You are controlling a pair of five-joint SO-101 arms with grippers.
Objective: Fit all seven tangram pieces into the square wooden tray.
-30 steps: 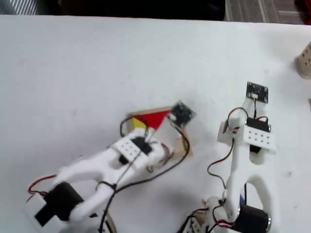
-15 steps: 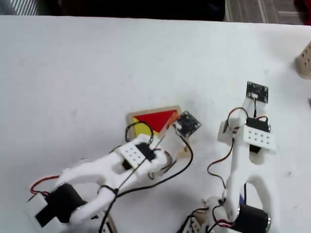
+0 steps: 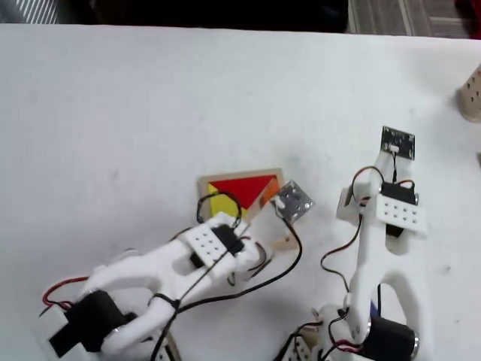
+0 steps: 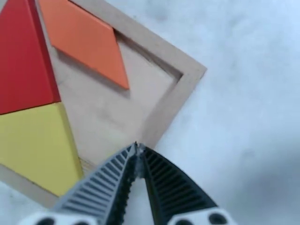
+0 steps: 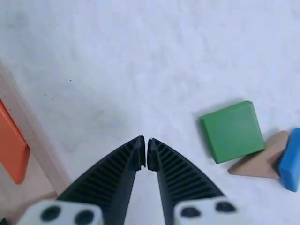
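"Three pieces are seated, so you are under halfway. Your left gripper (image 4: 138,150) is pinched shut with nothing in it, its tips over the rim of the tray (image 4: 185,82). Inside, the red triangle (image 4: 23,56) and the yellow piece (image 4: 33,145) lie edge to edge. The orange parallelogram (image 4: 86,40) sits just beside the red one, close to the rim."

"Agreed. Now check your right gripper (image 5: 145,143): its jaws are closed too and it holds nothing. It hangs above bare bench (image 5: 140,47), just outside the tray's rim. Your loose stock lies farther out on that side. You have a green square (image 5: 232,131) lying flat, and near it a tan triangle (image 5: 262,161) with a blue piece (image 5: 291,159) against it. I can't tell whether those two touch or overlap."

"By the task's count you have four left to place, and three of them are that cluster. The tray's bare wood runs from the orange parallelogram to the corner by your left gripper, so you have room there."

"I'd judge you are between placements, since neither arm carries anything. Your next pick likely comes from the green, tan and blue group, which is nearer your right arm."
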